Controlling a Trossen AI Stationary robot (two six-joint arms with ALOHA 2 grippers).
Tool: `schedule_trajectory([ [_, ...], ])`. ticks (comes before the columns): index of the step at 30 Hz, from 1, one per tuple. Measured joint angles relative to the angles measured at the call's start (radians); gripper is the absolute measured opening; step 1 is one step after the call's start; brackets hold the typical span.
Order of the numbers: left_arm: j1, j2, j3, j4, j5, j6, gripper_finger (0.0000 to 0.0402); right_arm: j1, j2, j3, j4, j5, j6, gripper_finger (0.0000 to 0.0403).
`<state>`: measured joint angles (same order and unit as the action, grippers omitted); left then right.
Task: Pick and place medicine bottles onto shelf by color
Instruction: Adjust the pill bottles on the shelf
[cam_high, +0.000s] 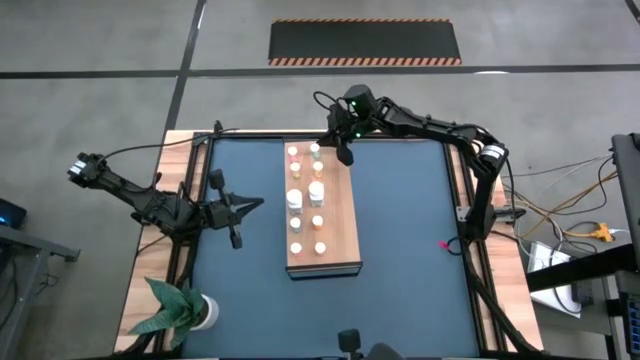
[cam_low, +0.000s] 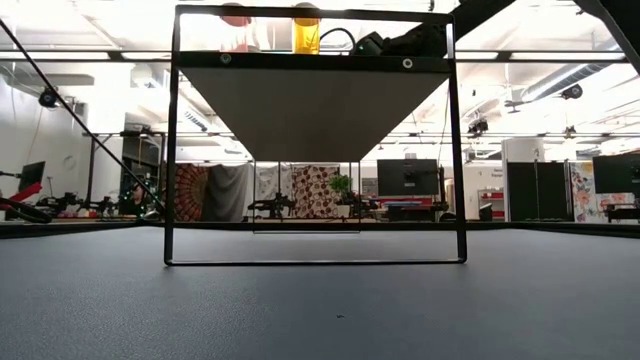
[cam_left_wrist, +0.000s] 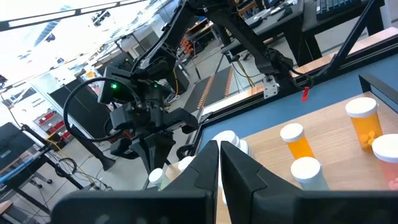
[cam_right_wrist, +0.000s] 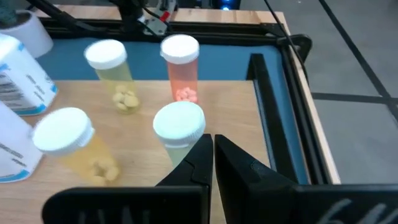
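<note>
The shelf (cam_high: 336, 215) lies on the dark blue mat (cam_high: 410, 250) with its long axis running from the far table edge toward the near edge, one short end pointing at the far rim. Its wooden top carries the medicine bottles (cam_high: 295, 200), all upright, in two rows parallel to that long axis. The row on the shelf's left-arm side includes a larger white bottle (cam_high: 294, 199); the other row includes a larger white bottle (cam_high: 316, 190) as well. In the low view the shelf top is seen from beneath on a thin black frame (cam_low: 172, 140), raised clear of the mat.

The right gripper (cam_high: 345, 152) hangs over the shelf's far end, fingers closed together and holding nothing. In the right wrist view its fingertips (cam_right_wrist: 208, 155) sit just beside a white-capped bottle (cam_right_wrist: 179, 127); past that stand a pinkish bottle (cam_right_wrist: 181, 65) and a yellowish bottle (cam_right_wrist: 113, 71), each with pills inside, and a second yellowish bottle (cam_right_wrist: 71, 140) stands at the side.

The left gripper (cam_high: 258, 203) is off the shelf's long left-arm side, near it but apart, pointing at the shelf, fingers closed and empty. Its wrist view shows orange bottles (cam_left_wrist: 296, 142) with white caps on the shelf.

A potted plant (cam_high: 180, 310) stands well apart from the shelf, at the near corner on the left arm's side.
</note>
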<state>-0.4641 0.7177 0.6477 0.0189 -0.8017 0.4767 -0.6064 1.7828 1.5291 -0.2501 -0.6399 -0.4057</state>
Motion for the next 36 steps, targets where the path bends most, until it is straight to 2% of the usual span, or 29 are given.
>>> schedule_trajectory([
  [33,0.0,0.0,0.0,0.0,-0.023,-0.001,0.0,0.013,0.007,-0.002,-0.042,0.012,-0.058,0.0009],
  [36,0.0,0.0,0.0,0.0,-0.023,-0.002,0.0,0.013,0.005,0.007,-0.057,0.039,-0.064,0.0009],
])
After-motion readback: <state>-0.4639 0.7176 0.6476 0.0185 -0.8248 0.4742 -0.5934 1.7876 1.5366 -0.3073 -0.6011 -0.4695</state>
